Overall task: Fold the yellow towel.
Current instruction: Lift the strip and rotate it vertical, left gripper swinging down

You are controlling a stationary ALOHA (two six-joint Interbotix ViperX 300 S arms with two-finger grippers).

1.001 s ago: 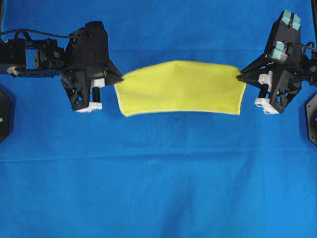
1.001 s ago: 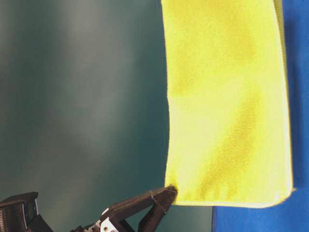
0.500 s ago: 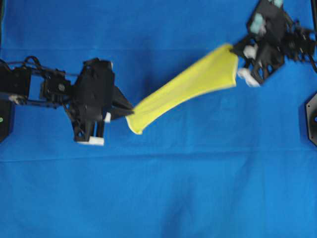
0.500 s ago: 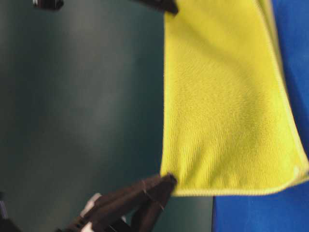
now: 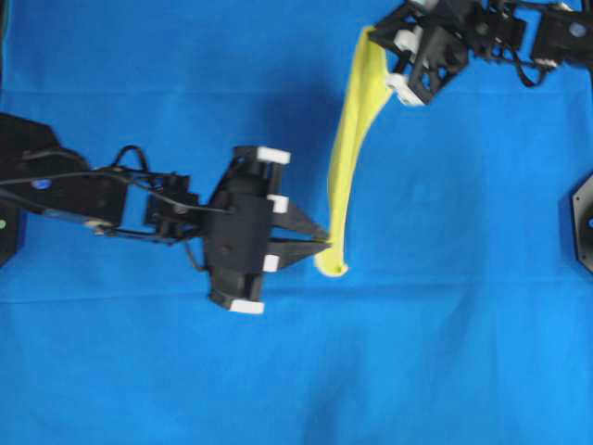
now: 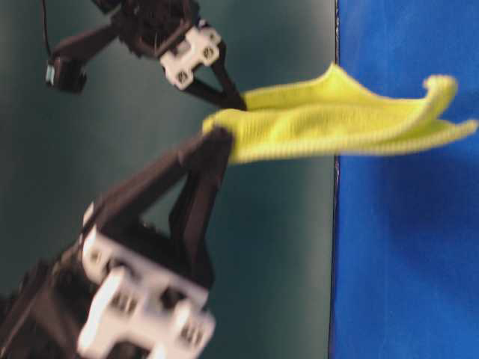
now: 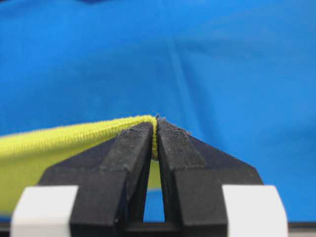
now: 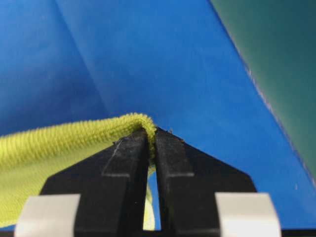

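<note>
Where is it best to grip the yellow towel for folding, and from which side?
At its corners, from the outer ends. The yellow towel hangs as a narrow band, each end pinched by the left gripper and right gripper.

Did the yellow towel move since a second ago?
Yes. In the overhead view the yellow towel has swung from lying across the blue cloth to running up and down it, stretched between both grippers.

Your left gripper sits near centre of the overhead view, arm reaching in from 9 o'clock, jaws pinched on the yellow towel. Your right gripper is at 1 o'clock, jaws likewise clamped on it.
</note>
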